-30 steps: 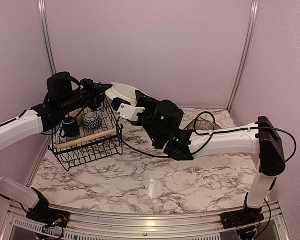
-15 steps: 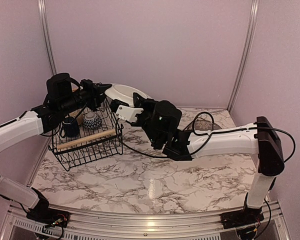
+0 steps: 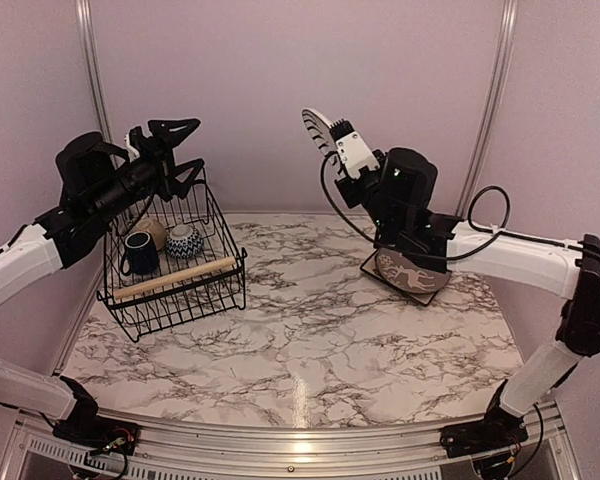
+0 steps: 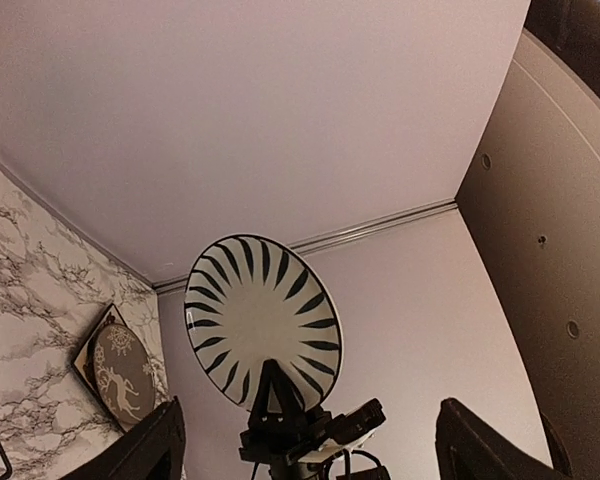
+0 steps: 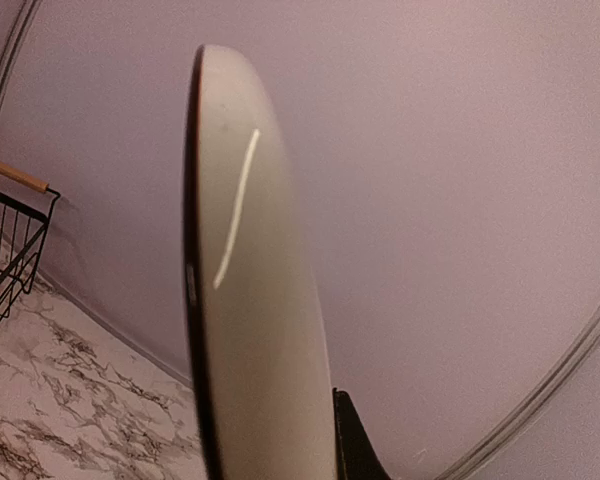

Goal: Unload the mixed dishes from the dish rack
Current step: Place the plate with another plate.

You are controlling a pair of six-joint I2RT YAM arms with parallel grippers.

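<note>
Right pincer (image 3: 336,138) clamped on striped plate (image 3: 316,127), high, well right of dish rack (image 3: 180,298). My left pincer (image 3: 185,146) gaping, empty, above rack.

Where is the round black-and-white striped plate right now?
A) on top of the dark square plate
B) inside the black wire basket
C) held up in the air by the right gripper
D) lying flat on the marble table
C: the right gripper grips the round black-and-white striped plate by its edge, high above the marble table.
</note>
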